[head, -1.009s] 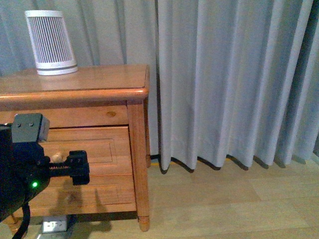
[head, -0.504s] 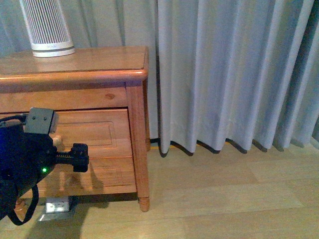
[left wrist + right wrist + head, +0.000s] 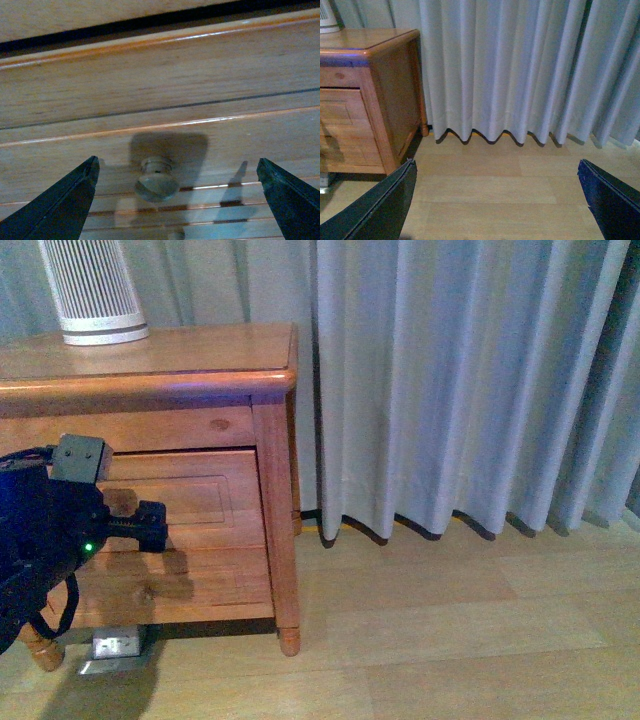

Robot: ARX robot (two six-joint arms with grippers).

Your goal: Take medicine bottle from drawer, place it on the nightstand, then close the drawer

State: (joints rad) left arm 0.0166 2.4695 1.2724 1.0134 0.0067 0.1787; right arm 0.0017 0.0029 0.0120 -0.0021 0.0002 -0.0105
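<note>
The nightstand (image 3: 180, 350) stands at the left, with its taller lower drawer (image 3: 215, 540) showing only its panel front; no interior shows. In the left wrist view the drawer's round knob (image 3: 156, 181) sits close ahead, between and just beyond the fingertips. My left gripper (image 3: 150, 528) is open and empty at the drawer front, and it also shows in the left wrist view (image 3: 176, 161). My right gripper (image 3: 495, 162) is open and empty above bare floor, right of the nightstand (image 3: 370, 90). The medicine bottle is out of view.
A large white ribbed cylinder (image 3: 93, 290) stands at the back left of the nightstand top. Grey curtains (image 3: 460, 390) hang to the floor on the right. A white socket box (image 3: 115, 645) lies on the floor under the nightstand. Wooden floor (image 3: 450, 630) spreads to the right.
My left gripper has moved in toward the lower drawer's front and now hides the knob in the front view. The front view itself has shifted, with the nightstand sitting higher in the picture.
</note>
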